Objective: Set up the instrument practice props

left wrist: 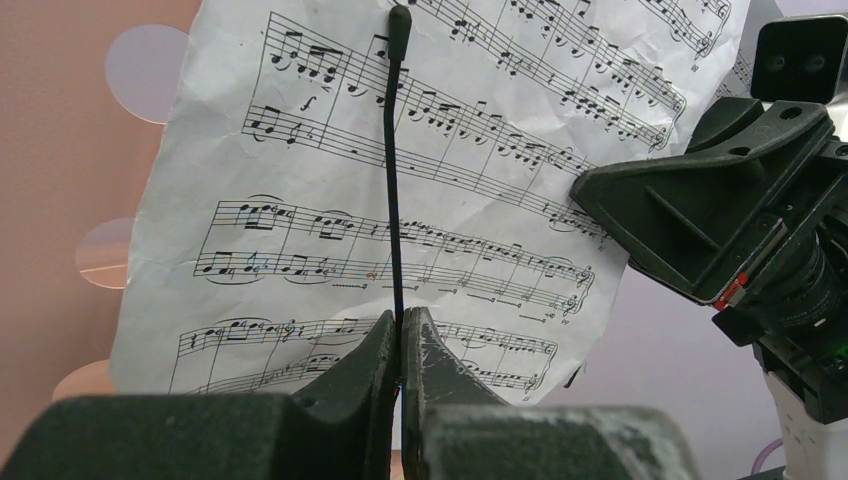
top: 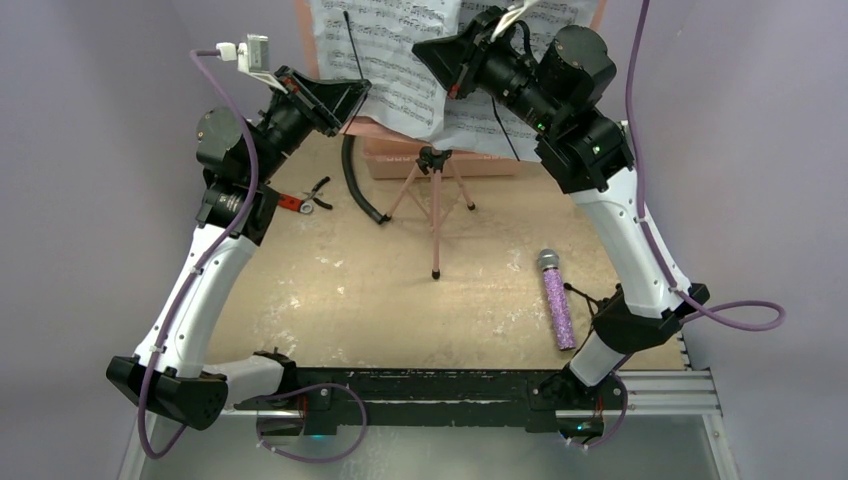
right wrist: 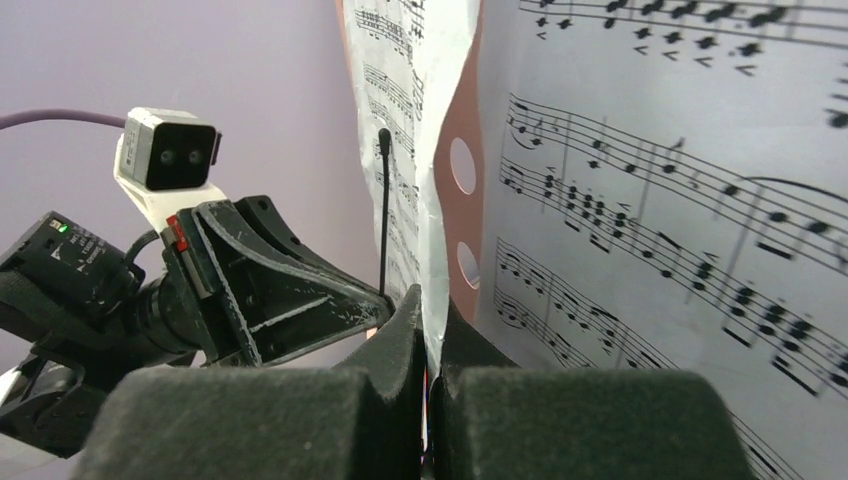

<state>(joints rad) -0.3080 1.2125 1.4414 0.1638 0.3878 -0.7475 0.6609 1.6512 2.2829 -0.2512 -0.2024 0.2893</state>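
Two claws, both clenched, up at the pink music stand [top: 436, 205] at the far side of the table [top: 330, 290]. The left claw [left wrist: 402, 335] grips the thin black page-retainer wire [left wrist: 393, 180] that runs up the front of the left sheet-music page [left wrist: 300, 200]. The right claw [right wrist: 430, 320] pinches the edge of a sheet-music page, lifted off the perforated pink desk [right wrist: 470, 215].

Step in hand, as I judge it: getting the pages seated on the stand desk under the wire. The next move calls for the left claw to ease the wire off the paper while the right claw slides its page flat, then both let go without tearing or dragging the paper.

The purple glittery microphone [top: 557, 300] lies flat on the table near the right arm, not yet mounted. The small black tripod mic stand [top: 592, 300] is just beside it.

Hard to tell:
- The mic stand is partly behind the right arm, and its pose is unclear.
- The stand desk is mostly covered by pages and both arms, and its top is cut off in the top view.
- Whether the wire touches the paper or stands off it cannot be told.
- The pink box [top: 490, 165] behind the stand legs is mostly hidden.
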